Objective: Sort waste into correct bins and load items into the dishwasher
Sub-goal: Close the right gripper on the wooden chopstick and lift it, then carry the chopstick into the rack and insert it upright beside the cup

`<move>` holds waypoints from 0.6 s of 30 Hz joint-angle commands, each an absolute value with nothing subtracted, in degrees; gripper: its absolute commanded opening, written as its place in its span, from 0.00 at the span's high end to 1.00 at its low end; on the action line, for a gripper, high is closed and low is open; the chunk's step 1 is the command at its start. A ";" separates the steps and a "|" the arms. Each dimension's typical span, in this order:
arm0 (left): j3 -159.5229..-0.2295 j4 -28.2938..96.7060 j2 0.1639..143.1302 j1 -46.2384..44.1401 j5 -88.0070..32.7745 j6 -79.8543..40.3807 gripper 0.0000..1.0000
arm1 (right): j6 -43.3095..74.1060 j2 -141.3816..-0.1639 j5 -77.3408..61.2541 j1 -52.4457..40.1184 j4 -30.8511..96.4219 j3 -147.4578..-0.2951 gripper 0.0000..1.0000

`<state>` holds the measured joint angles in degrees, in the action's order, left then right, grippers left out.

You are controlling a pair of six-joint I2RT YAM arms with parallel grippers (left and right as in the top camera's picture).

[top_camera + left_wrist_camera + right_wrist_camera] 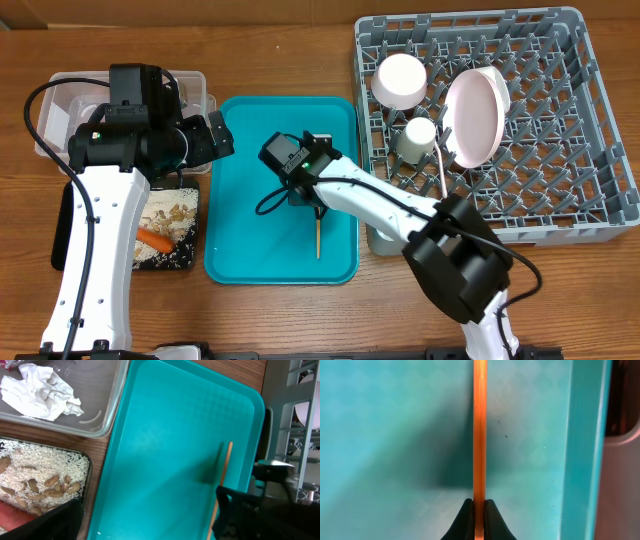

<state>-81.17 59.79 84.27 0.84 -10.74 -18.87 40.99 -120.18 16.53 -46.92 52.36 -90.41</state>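
The right gripper pinches the thin wooden chopstick partway along its length between closed jaws over the teal serving tray. The stick runs lengthwise parallel to the tray's right rim and casts a shadow on its floor. The left gripper hangs wide open and empty at the tray's left edge, beside the clear tub holding a crumpled napkin. Rice and a carrot piece lie in the black tray; plate, bowl and cup sit in the grey dish rack.

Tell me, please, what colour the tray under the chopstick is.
Teal; the tray under the chopstick shows best in the left wrist view.
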 commanded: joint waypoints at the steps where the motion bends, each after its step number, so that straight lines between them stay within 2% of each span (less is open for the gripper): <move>1: -82.61 59.77 83.13 0.73 -10.98 -18.41 0.00 | 35.00 -115.20 17.12 -46.50 52.18 -92.14 0.96; 9: -82.61 59.77 83.13 0.73 -10.98 -18.41 0.00 | 26.57 -108.64 17.17 -42.89 53.28 -92.14 0.96; 18: -82.61 59.77 83.13 0.73 -10.98 -18.41 0.00 | 20.03 -101.36 18.02 -33.17 58.28 -92.14 0.96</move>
<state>-81.17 59.79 84.27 0.84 -10.74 -18.90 23.68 -104.51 16.97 -35.70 57.60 -90.45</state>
